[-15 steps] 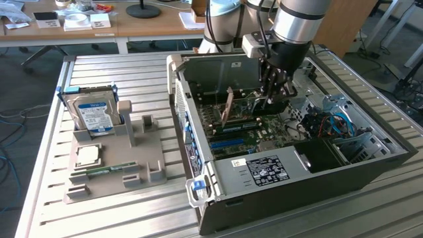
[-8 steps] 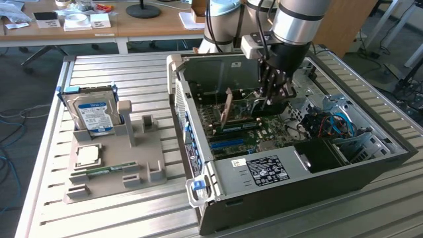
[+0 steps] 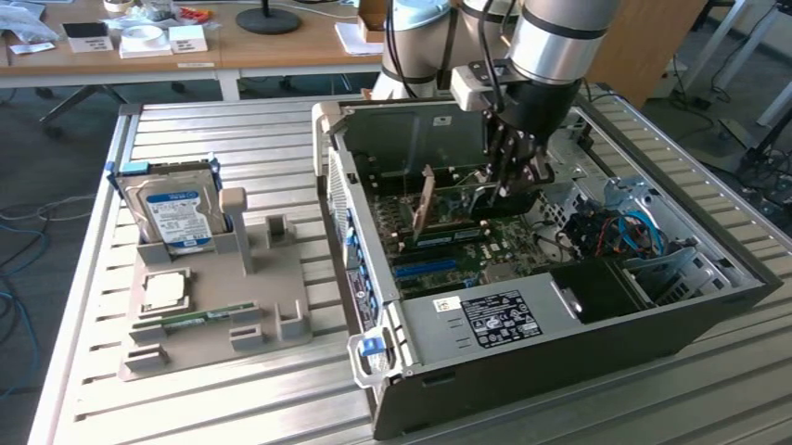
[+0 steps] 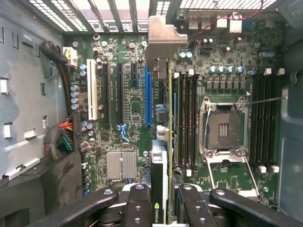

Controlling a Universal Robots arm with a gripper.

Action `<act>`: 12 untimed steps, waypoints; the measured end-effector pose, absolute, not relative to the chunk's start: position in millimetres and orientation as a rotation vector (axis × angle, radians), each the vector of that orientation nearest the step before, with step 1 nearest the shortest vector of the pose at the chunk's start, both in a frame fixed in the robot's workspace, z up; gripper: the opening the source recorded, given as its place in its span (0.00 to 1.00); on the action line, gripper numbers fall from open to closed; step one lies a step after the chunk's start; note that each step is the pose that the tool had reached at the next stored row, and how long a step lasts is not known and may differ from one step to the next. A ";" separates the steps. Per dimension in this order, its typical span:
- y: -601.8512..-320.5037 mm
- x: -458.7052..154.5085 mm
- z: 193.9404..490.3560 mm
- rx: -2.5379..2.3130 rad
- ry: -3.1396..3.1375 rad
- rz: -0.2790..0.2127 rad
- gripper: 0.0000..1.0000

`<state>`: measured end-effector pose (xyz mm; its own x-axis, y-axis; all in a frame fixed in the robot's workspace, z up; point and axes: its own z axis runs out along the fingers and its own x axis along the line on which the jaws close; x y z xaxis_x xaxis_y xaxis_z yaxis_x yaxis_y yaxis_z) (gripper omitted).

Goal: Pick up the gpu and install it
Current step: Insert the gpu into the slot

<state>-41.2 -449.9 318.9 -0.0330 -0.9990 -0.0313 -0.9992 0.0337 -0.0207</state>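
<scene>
The gpu [image 4: 164, 118] appears edge-on in the wrist view, a thin green board with a silver end bracket [image 4: 161, 35] at its far end. My gripper [image 4: 163, 201] is shut on its near end, with black fingers [image 4: 139, 203] on either side. The card hangs over the motherboard, between the long blue slot [image 4: 148, 94] and the black memory slots [image 4: 187, 118]. Whether it touches a slot I cannot tell. In the exterior view my gripper [image 3: 510, 181] reaches down into the open computer case [image 3: 520, 324], and the gpu [image 3: 452, 202] stands upright on edge beneath it.
An open CPU socket [image 4: 225, 125], a white slot [image 4: 92, 92] and cable bundles [image 4: 59, 139] lie around the card. On the exterior view's left, a grey holder [image 3: 266, 278] carries a blue-labelled hard drive [image 3: 173, 209], a processor [image 3: 167, 289] and a memory stick [image 3: 198, 320].
</scene>
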 end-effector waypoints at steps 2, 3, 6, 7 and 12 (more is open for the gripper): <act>-449.9 -43.3 318.9 -2.159 2.231 0.011 0.27; -449.9 -44.3 318.9 -2.159 2.231 0.011 0.27; -450.8 -45.9 319.0 -2.159 2.231 0.011 0.27; -451.4 -46.3 318.9 -2.159 2.231 0.011 0.27; -452.5 -51.7 318.5 -2.159 2.231 0.011 0.27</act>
<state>-51.7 -452.5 318.5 -0.0326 -0.9990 -0.0315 -0.9992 0.0333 -0.0210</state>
